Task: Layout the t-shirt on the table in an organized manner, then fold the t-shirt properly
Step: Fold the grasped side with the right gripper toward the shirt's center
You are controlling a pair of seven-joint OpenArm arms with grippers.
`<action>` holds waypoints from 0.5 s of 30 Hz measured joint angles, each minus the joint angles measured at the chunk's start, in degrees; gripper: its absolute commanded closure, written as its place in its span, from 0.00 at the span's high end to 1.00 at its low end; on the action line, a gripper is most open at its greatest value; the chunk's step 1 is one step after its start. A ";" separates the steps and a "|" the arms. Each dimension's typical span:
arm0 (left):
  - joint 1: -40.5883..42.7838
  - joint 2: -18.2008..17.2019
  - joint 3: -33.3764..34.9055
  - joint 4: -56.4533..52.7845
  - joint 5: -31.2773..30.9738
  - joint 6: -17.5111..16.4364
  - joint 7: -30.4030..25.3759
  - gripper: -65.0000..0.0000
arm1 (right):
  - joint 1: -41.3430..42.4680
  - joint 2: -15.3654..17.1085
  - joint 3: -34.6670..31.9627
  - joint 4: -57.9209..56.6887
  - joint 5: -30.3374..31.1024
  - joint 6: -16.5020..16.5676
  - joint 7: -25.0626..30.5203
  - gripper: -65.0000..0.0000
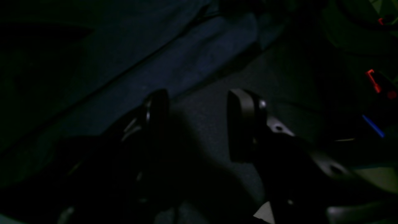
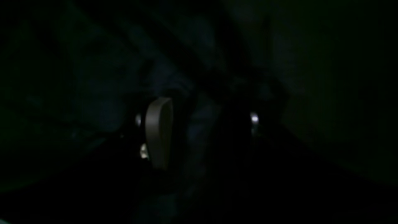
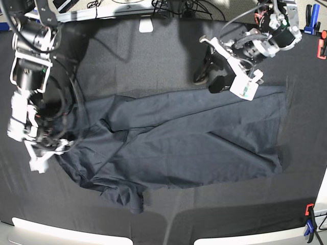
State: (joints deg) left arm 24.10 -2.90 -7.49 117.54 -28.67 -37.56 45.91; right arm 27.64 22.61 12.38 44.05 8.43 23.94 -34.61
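fabric of the t-shirt (image 3: pixel 194 148) looks soft, light and limp to us, spread mid-table (image 3: pixel 153 61) with its 9 o'clock end rumpled; we'd pinch hems or corners. the right gripper (image 3: pixel 48 145) hangs at that 9 o'clock edge, jaws spread, holding nothing we can see. the left gripper (image 3: pixel 209 81) sits at 1 o'clock, jaws spread, just off the shirt's far edge.

One t-shirt (image 3: pixel 189 148), dark, spread on one table (image 3: pixel 153 61) covered in black cloth. Two robot arms: left gripper (image 3: pixel 209 80) and right gripper (image 3: pixel 56 133), one each. Clamps at the table's edge: two red (image 3: pixel 321 48) (image 3: pixel 309 209), two blue (image 3: pixel 308 12) (image 3: pixel 310 230). One white wrist camera module (image 3: pixel 247 84) visible on the left arm.
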 measured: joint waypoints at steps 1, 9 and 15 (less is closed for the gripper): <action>0.00 0.00 0.00 0.00 0.02 0.00 0.00 0.42 | 0.96 0.04 -1.16 -1.07 -0.11 -0.26 0.17 0.46; 0.00 -0.13 0.00 0.00 0.02 0.00 0.00 0.42 | 3.76 -0.42 -4.79 -2.78 3.78 -0.17 -0.31 0.46; 0.02 -0.13 0.00 0.00 0.02 0.00 0.00 0.42 | 3.65 -2.43 -4.79 -2.82 3.58 -0.20 -0.50 0.26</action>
State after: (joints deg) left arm 24.12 -3.03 -7.49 117.54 -28.64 -37.56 45.91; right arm 31.29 20.18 7.60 41.23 12.01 23.75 -35.11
